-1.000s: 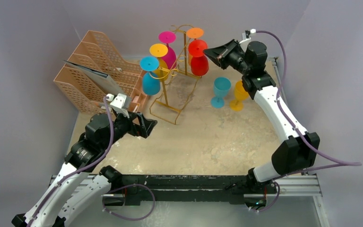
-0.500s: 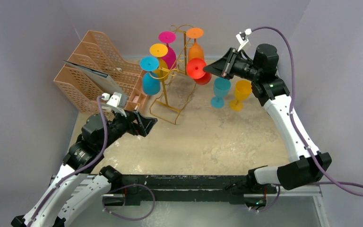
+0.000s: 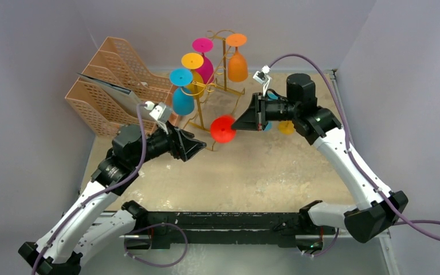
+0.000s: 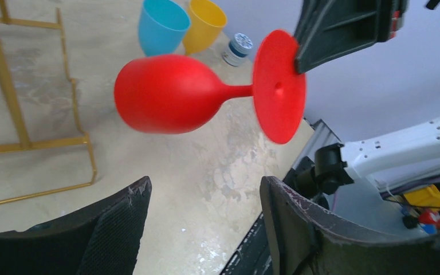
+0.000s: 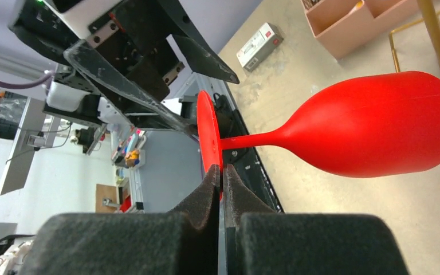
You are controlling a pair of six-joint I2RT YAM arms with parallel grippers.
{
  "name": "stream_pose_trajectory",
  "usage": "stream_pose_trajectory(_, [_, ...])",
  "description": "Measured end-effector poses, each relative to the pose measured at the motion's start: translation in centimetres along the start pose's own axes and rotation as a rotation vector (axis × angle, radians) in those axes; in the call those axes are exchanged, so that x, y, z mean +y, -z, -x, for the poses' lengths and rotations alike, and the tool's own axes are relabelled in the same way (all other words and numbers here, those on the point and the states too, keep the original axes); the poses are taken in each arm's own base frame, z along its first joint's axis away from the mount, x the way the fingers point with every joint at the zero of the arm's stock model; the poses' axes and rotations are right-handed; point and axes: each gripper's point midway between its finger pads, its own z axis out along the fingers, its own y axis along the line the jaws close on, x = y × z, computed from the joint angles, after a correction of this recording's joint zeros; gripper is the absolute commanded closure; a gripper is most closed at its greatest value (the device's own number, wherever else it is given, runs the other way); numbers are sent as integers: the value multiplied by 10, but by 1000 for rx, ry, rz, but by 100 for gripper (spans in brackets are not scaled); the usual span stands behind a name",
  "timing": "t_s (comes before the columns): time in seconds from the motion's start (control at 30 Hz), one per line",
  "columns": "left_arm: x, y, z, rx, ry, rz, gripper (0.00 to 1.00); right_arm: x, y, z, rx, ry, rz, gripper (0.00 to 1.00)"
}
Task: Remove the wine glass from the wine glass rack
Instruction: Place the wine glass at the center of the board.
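Note:
My right gripper (image 3: 238,122) is shut on the round foot of a red wine glass (image 3: 222,129) and holds it upside down above the table, clear of the gold wire wine glass rack (image 3: 220,54). The right wrist view shows my fingers (image 5: 222,180) pinching the foot's rim, with the red bowl (image 5: 378,129) to the right. My left gripper (image 3: 197,146) is open just left of the red glass. In the left wrist view the glass (image 4: 172,94) hangs above my open fingers (image 4: 206,197). Orange, pink, yellow and blue glasses still hang on the rack.
A peach lattice file organizer (image 3: 114,80) stands at the back left. A teal glass and a yellow glass (image 3: 286,127) stand upright behind my right gripper, also seen in the left wrist view (image 4: 163,26). The rack's wire base (image 3: 206,134) lies near my left gripper.
My right gripper pulled the red glass off the rack and carried it forward and left toward the table's middle. My left gripper moved right toward the glass.

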Motion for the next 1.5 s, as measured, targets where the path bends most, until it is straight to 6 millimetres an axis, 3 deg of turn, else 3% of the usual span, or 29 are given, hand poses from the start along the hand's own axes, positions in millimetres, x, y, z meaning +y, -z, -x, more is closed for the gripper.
stream_pose_trajectory(0.23, [-22, -11, -2, 35, 23, -145, 38, -12, -4, -15, 32, -20, -14, 100])
stream_pose_trajectory(0.53, [-39, -21, 2, 47, 53, -257, 53, -3, -7, -22, 60, 11, 25, 100])
stream_pose_trajectory(1.0, [-45, -28, 0, 74, 93, -308, 100, 9, -9, -29, 99, 20, 92, 100])
stream_pose_trajectory(1.13, [-47, -28, -1, 80, 99, -321, 100, 11, -9, -29, 102, 43, 109, 96])
stream_pose_trajectory(1.3, [-48, -30, -4, 101, 103, -343, 100, 12, -9, -30, 106, 50, 115, 75])
stream_pose_trajectory(1.43, [-50, -32, -7, 117, 103, -369, 100, 16, -11, -34, 119, 55, 129, 74])
stream_pose_trajectory(1.5, [-52, -32, -7, 121, 100, -385, 100, 17, -11, -35, 124, 56, 134, 78])
